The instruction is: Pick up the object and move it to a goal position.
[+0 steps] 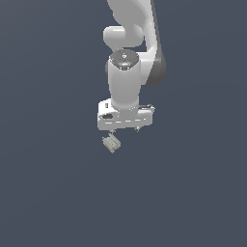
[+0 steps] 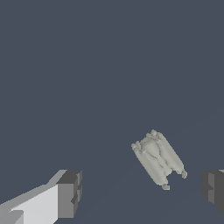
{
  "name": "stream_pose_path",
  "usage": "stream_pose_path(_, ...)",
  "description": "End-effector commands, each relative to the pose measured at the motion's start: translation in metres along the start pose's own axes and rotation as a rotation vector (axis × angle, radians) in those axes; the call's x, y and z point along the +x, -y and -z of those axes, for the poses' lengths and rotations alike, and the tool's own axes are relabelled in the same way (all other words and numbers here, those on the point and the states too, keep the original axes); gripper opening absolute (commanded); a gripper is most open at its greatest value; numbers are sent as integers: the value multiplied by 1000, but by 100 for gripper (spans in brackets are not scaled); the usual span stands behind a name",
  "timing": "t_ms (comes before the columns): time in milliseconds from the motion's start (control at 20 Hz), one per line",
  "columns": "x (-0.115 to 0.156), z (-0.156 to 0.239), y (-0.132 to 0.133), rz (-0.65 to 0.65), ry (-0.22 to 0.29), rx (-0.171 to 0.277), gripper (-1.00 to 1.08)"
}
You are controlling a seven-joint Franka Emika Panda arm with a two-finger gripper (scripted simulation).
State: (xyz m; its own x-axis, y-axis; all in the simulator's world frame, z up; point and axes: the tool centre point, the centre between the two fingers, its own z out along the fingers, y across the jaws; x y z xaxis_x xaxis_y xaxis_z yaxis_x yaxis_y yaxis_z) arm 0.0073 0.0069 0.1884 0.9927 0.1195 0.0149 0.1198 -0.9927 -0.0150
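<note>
The gripper [image 1: 124, 129], jaws spread wide and empty, is shown poised above the object [image 1: 111, 143], which lies on the floor toward one finger [image 2: 213, 187]; approach is judged under way, centring and descent being required next.

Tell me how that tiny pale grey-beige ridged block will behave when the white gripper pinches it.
The tiny pale grey-beige ridged block looks rigid, so it should not flex. Its grooved faces may give the dark fingertips some bite, though uneven contact could twist it. It lies skewed between the open white gripper fingers, so it may swivel as they close.
</note>
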Motion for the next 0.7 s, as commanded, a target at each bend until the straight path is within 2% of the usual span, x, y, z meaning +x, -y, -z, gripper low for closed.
stream_pose_path(0, -2, -6, -5, 37, 1, -2, 100)
stream_pose_path(650, -19, -52, -39, 321, 11, -11, 100)
